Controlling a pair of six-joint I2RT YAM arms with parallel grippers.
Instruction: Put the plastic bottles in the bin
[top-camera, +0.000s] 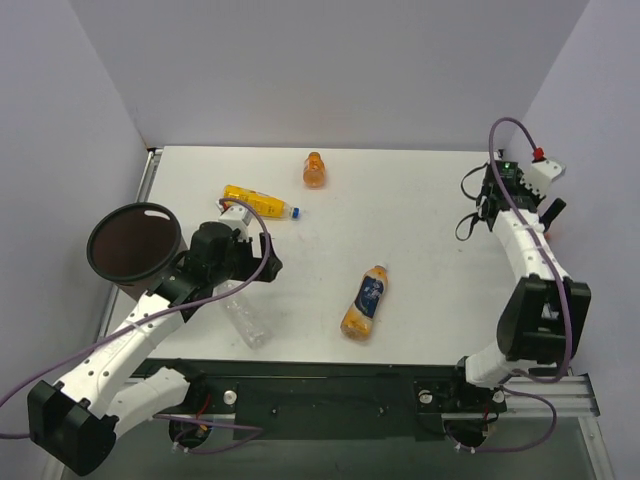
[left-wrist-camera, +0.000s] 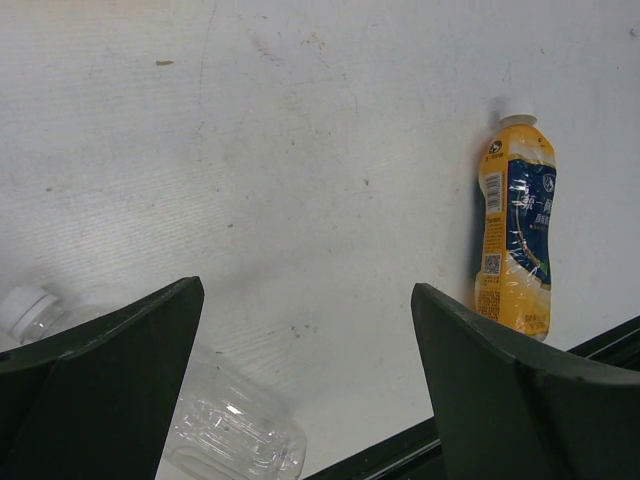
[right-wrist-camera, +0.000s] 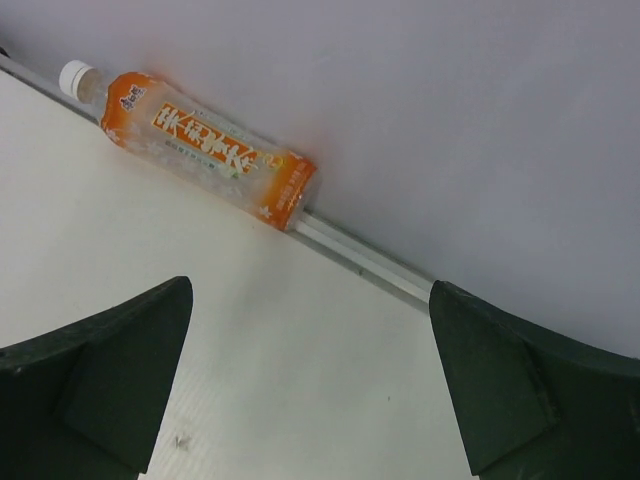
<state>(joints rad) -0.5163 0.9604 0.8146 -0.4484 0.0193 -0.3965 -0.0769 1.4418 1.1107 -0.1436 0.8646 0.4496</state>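
Left gripper hangs over the white table, fingers spread wide with nothing between them. The clear bottle lies on its side partly beneath the finger at the left of the wrist view. The bin stands just beside this arm at the table's left edge, its inside showing only dark. Across the table the right gripper is likewise wide apart and empty, facing an orange-labelled bottle that lies along the foot of the wall. Also flat on the table are the yellow bottle, the squat orange bottle and the blue-labelled bottle: 5 in sight, none seen in the bin. The clear bottle looks the likely pick for the left arm. Shift the jaws until they straddle its body crosswise, come down low and close gently, since thin empty plastic will probably buckle or squirt out, then lift well above the rim before letting go
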